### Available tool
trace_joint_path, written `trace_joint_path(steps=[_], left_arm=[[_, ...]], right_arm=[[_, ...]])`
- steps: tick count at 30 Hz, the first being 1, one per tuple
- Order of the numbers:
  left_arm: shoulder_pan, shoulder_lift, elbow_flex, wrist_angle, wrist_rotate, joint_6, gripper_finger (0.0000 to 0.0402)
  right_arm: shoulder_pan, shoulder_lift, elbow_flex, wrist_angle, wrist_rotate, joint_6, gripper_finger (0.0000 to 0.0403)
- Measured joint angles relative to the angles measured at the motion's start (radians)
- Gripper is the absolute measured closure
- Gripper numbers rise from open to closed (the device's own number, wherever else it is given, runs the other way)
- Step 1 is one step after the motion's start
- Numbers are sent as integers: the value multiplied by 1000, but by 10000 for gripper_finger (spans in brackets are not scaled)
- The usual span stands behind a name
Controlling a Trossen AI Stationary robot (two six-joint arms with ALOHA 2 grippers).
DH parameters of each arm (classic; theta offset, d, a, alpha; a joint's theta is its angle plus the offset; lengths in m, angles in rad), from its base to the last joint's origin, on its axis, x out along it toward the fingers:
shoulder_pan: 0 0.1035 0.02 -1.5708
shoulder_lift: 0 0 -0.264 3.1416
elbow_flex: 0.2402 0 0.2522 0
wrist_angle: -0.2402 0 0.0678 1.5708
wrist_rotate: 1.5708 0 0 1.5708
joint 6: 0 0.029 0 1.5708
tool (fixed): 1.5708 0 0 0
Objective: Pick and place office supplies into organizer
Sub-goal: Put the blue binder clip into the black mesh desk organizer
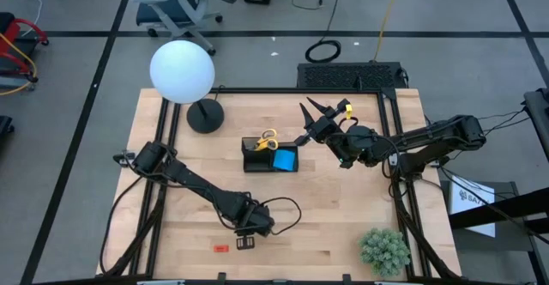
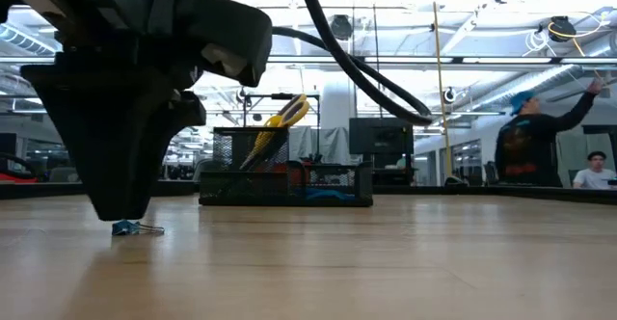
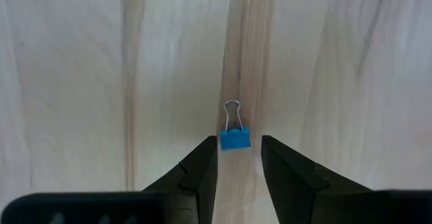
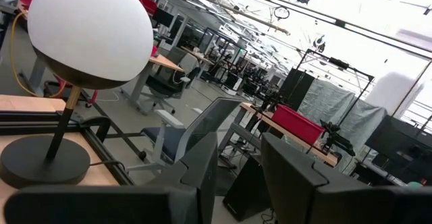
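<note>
Table: pale wood planks w/ visible grain, black metal frame round the edge, on a grey floor w/ dark tape lines. Beyond it: office chair, cable coil, black case. Low view looks into a big open workshop w/ ceiling trusses, lights, monitors; a person in dark top & blue cap reaches up at far right, another sits beside.

Organizer: small black mesh tray, rectangular, mid-table. Inside: yellow-handled scissors standing tilted, handles up; bright blue square pad in the compartment on the right-arm side. Low view shows sth red low in the tray too, can't tell what.

Lamp: smooth white globe on thin stem, round black base, at table's far left corner area. Green plant ball, spiky, near front right corner. Tiny red piece flat on wood near front edge, just left of left gripper.

Left gripper: down at the table, front-centre, fingers partly apart, not gripping; blue binder clip w/ wire loops lies just ahead of the tips, btwn them, on the wood.

Right gripper: raised, right of the organizer, fingers partly apart, empty.
</note>
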Motion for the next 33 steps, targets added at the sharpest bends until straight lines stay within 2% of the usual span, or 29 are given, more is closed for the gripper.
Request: trace_joint_path(steps=[10,28,30,33], left_arm=[[3,44,4,12,2,0,282],[4,49,0,27,-4,6,282],[4,49,0,27,-7,13,289],[7,49,0,25,-11,16,321]], right_arm=[[0,0,0,0,0,0,298],[0,0,0,0,0,0,298],[0,0,0,0,0,0,298],[0,0,0,0,0,0,298]])
